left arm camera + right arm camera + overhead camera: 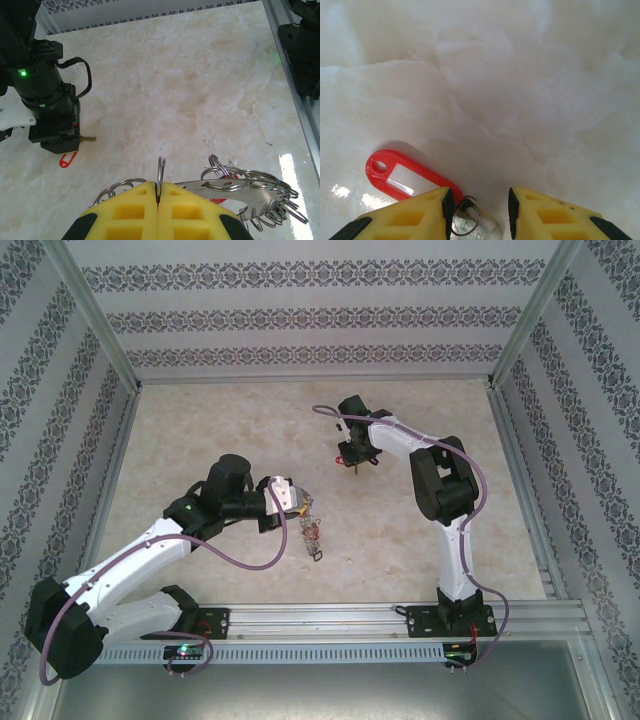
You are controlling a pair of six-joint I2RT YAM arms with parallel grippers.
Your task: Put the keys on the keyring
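Keys [468, 221] lie loose, not yet threaded, between the part-open right gripper [479, 210] fingers; the left gripper [158, 195] pinches the keyring [227, 186].

From above and behind, I see the whole surface [250, 440]; the right wrist camera sits close over it, the left facing the right arm [45, 100].

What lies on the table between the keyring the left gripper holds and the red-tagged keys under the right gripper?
Nothing: in the left wrist view the table is bare marble between the keyring and the keys; the top view agrees.
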